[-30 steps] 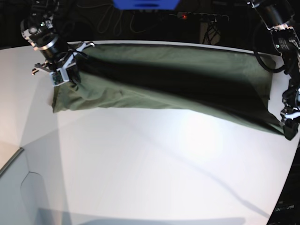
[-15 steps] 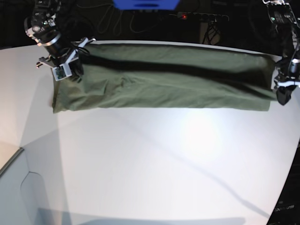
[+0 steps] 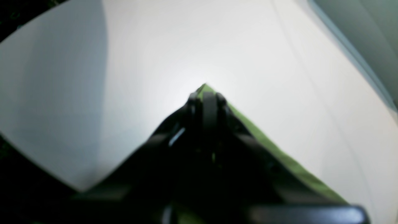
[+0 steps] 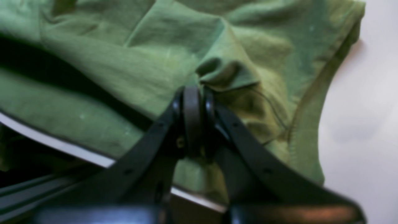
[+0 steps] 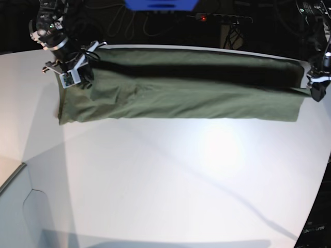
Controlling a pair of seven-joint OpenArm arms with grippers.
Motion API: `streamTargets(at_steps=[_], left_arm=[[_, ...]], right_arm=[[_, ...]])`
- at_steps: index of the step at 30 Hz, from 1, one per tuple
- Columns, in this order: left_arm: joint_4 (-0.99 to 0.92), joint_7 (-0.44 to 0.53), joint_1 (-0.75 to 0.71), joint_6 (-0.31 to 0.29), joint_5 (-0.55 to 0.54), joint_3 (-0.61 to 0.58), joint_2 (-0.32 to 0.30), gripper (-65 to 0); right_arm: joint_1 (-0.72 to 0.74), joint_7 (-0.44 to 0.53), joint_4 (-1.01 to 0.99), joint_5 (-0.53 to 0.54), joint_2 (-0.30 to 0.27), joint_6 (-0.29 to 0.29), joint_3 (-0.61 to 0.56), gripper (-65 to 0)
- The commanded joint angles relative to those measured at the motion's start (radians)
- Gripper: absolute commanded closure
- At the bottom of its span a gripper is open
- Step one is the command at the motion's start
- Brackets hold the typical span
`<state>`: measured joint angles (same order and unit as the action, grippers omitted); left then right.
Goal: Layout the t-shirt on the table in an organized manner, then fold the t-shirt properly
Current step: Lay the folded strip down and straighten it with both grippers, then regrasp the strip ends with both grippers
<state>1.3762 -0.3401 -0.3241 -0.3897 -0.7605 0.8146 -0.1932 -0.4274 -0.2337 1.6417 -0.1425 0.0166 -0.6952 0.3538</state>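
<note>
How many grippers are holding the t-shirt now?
2. The right gripper pinches the t-shirt at its end on the base view's left; the left gripper pinches the opposite end, on that view's right.

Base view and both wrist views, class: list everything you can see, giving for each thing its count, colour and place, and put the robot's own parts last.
olive-green short-sleeved cotton t-shirt: one, olive green, stretched in a long band across the far part of the table, its two ends held.
large smooth white tabletop: one, matte white, under the shirt and filling the near part of the base view.
blue object: one, blue, beyond the table's far edge, cut off by the frame.
power strip with a red light: one, dark, on the dark ground behind the table.
left pincer: one, black, at the shirt's end on the base view's right, shut on it.
right pincer: one, black, at the other end, shut on a bunched fold.
</note>
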Motion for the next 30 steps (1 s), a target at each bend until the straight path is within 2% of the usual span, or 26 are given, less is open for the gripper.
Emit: streamTargets(at_steps=[1, 7, 13, 15, 17, 19, 22, 26, 30], left_arm=[[-0.004, 0.029, 0.000, -0.008, -0.012, 0.005, -0.015, -0.1], [-0.099, 0.028, 0.007, -0.008, -0.012, 0.005, -0.015, -0.1], [-0.139, 0.028, 0.015, -0.008, -0.012, -0.070, -0.024, -0.2], [-0.145, 0.028, 0.015, -0.008, -0.012, -0.076, -0.025, -3.0], [-0.145, 0.028, 0.015, -0.008, -0.012, -0.077, -0.025, -9.7], [-0.146, 0.028, 0.015, -0.008, -0.012, -0.077, -0.025, -18.1], [-0.143, 0.028, 0.010, -0.008, -0.012, -0.073, -0.025, -26.4], [-0.140, 0.028, 0.006, -0.007, -0.012, -0.071, -0.033, -28.1], [-0.140, 0.028, 0.006, -0.004, -0.017, -0.070, -0.056, -28.3]], right_arm=[[0.000, 0.023, 0.015, 0.014, -0.007, -0.003, 0.003, 0.0], [0.000, 0.023, 0.015, 0.013, -0.008, -0.003, 0.009, 0.0], [0.000, 0.018, -0.001, 0.010, -0.008, -0.003, 0.008, 0.0], [0.000, 0.013, -0.001, 0.010, -0.010, -0.003, 0.006, 0.0], [0.000, 0.012, -0.001, 0.008, -0.010, -0.003, 0.009, -0.8], [-0.001, 0.012, -0.001, 0.008, -0.016, -0.003, 0.011, -7.1], [-0.006, 0.012, -0.001, 0.008, -0.030, -0.003, 0.011, -19.4], [-0.006, 0.018, 0.030, 0.014, -0.023, -0.003, 0.077, -34.9], [0.000, 0.021, 0.091, 0.014, 0.024, -0.003, 0.152, -39.8]])
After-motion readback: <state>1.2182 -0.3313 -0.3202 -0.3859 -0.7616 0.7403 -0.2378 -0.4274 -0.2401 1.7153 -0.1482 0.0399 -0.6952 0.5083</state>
